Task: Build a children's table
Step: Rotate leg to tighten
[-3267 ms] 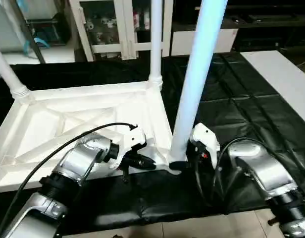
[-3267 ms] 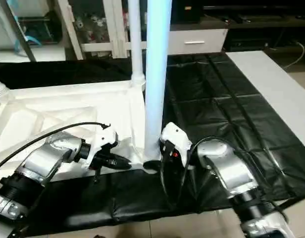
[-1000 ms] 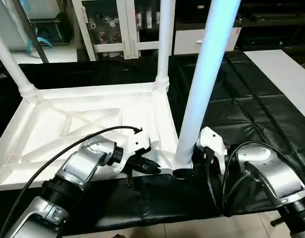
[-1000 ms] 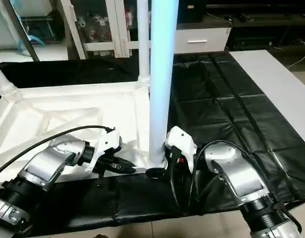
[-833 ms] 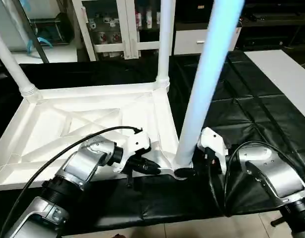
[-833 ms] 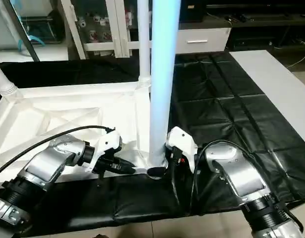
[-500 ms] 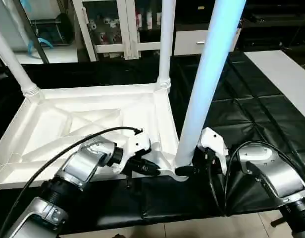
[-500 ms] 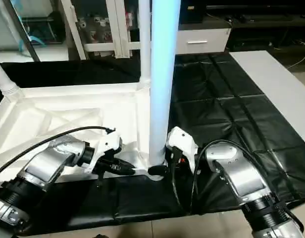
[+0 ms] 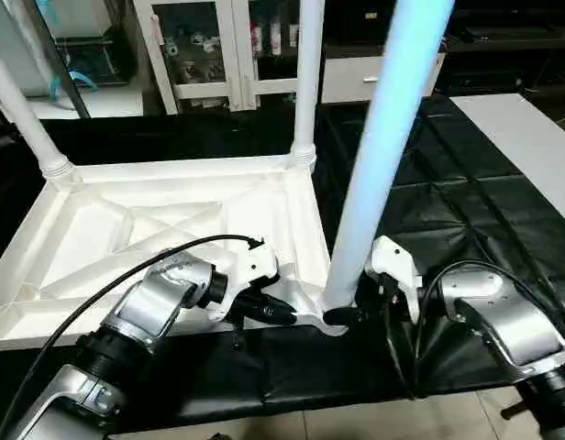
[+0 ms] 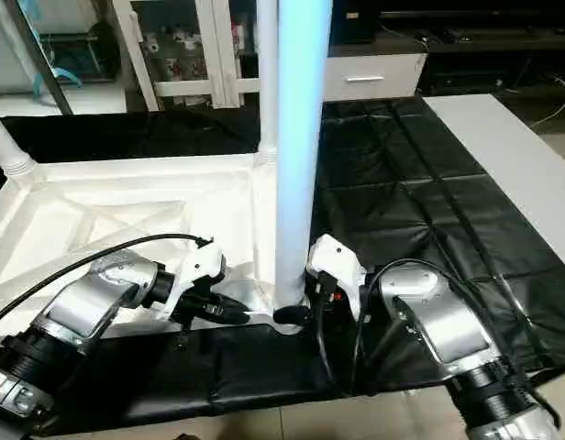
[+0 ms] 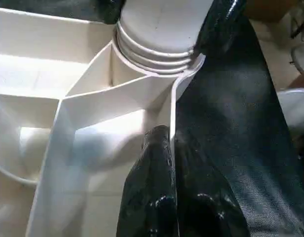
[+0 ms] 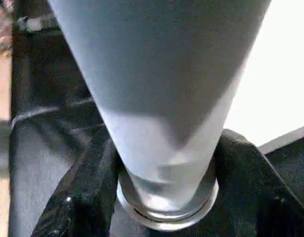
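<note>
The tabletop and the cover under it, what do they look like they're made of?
Tabletop: probably moulded plastic, smooth matte white, judging by its thin cast ribs and rounded corner socket. Cover: looks like black vinyl or faux leather; it is glossy, wrinkled and seamed into panels.

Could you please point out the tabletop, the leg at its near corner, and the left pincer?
tabletop [image 9: 127,229], left eye view, on its ribbed underside.
near-corner leg [image 9: 374,165], left eye view, on mid-shaft.
left pincer [image 9: 281,313], left eye view, between its fingertips at the tabletop's near rim.

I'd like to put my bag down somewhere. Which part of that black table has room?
The black cover right of the white tabletop, up to the pale strip, looks bare. The near corner is crowded: both grippers meet at a leg.
</note>
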### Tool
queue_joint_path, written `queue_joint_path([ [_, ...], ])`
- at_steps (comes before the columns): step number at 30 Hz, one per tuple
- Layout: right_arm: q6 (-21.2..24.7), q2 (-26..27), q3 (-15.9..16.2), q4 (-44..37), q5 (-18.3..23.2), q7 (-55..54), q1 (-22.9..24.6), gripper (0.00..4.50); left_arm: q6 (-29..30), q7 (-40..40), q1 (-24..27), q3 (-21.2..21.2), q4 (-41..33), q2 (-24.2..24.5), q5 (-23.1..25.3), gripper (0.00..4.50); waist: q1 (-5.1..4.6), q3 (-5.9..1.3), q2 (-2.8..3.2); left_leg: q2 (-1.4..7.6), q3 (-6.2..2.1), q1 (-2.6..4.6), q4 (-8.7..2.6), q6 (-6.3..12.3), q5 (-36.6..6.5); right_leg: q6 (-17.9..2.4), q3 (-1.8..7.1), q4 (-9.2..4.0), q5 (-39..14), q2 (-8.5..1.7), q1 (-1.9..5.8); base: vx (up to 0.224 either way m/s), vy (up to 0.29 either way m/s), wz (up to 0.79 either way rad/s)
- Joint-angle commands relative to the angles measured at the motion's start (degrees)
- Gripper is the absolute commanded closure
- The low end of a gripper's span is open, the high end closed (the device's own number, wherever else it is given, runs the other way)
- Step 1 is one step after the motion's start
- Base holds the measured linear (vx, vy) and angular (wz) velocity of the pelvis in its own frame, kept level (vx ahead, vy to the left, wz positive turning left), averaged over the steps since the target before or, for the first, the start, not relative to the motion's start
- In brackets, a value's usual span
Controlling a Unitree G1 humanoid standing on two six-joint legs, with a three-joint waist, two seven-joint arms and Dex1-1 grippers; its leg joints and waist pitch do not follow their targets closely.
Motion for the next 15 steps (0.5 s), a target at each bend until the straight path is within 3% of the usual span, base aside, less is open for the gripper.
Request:
queue_joint_path([
  [1, 1.5, 5.2, -0.7, 4.2, -1.3, -8.9, -1.1, 2.07, 0.4, 5.0, -1.0, -1.3, 3.8, -3.5, 1.5, 4.5, -0.37, -2.25, -0.59, 2.89, -1.44, 0.86, -4.56, 0.98, -15.8, -13.4, 1.83, -4.41, -15.1, -2.75, 1.4, 0.0, 0.0, 0.0],
  [4, 2.0, 8.9, -2.1, 7.1, -1.7, -14.4, -1.7, 2.07, 0.3, 9.3, -2.2, -0.2, 6.5, -5.6, 2.2, 4.5, -1.11, -2.09, -0.6, 2.77, -2.02, 0.86, -4.98, -1.38, -19.7, -10.3, 1.67, -4.96, -22.6, -2.84, 1.25, 0.0, 0.0, 0.0],
  [6, 2.1, 11.0, -2.8, 8.6, -2.0, -17.6, -2.1, 2.07, 0.5, 11.5, -2.9, 0.4, 7.9, -6.7, 2.5, 4.5, -1.66, -2.13, -0.59, 2.71, -2.09, 0.99, -5.02, -1.89, -21.4, -9.4, 1.69, -5.2, -23.8, -2.78, 0.93, 0.0, 0.0, 0.0],
  [8, 1.1, 19.9, -5.7, 16.7, -4.5, -33.3, -5.6, 2.09, 1.5, 21.9, -6.1, 3.2, 13.6, -11.4, 3.7, 4.5, -2.7, -2.06, -0.34, 2.36, -2.16, 0.8, -4.96, -2.77, -22.3, -9.5, 1.65, -5.34, -24.4, -2.78, 0.51, 0.0, 0.0, 0.0],
  [10, 0.7, 21.6, -6.2, 18.6, -5.1, -36.2, -6.6, 2.09, 1.6, 23.8, -6.7, 3.7, 14.7, -12.3, 3.9, 4.5, -3.57, -2.14, -0.55, 2.26, -2.71, 0.57, -5.19, -3.37, -23.3, -8.3, 1.25, -5.35, -26.5, -2.79, 0.92, 0.0, 0.0, 0.0],
  [11, -0.5, 25.8, -8.2, 23.6, -5.5, -42.9, -9.5, 2.09, 1.7, 29.4, -8.5, 5.1, 18.3, -14.7, 4.8, 4.5, -3.72, -2.11, -0.33, 2.3, -2.78, 0.58, -5.24, -3.35, -23.6, -8.0, 1.26, -5.46, -26.6, -2.82, 0.92, 0.0, 0.0, 0.0],
  [12, -0.5, 25.9, -8.3, 23.8, -5.5, -43.0, -9.6, 2.1, 1.7, 29.6, -8.6, 5.1, 18.4, -14.7, 4.9, 4.5, -4.15, -2.09, -0.31, 2.13, -2.76, 0.67, -5.14, -3.26, -24.5, -8.0, 1.27, -5.71, -26.9, -2.84, 0.6, 0.0, 0.0, 0.0],
  [13, -1.4, 28.3, -9.8, 26.6, -5.1, -47.1, -11.5, 2.1, 1.3, 33.5, -9.7, 6.1, 20.5, -16.2, 5.3, 4.5, -4.01, -2.28, -0.37, 2.22, -2.8, 0.86, -5.17, -2.84, -24.6, -7.9, 1.23, -5.88, -26.0, -2.79, 0.82, 0.0, 0.0, 0.0],
  [15, -3.4, 32.3, -12.7, 31.7, -3.8, -53.6, -15.4, 2.1, 0.2, 38.4, -11.5, 7.5, 23.8, -18.4, 5.5, 4.5, -4.55, -2.45, -0.33, 2.1, -2.64, 0.86, -5.08, -2.69, -23.9, -9.4, 1.34, -5.69, -22.8, -2.71, 0.56, 0.0, 0.0, 0.0],
])
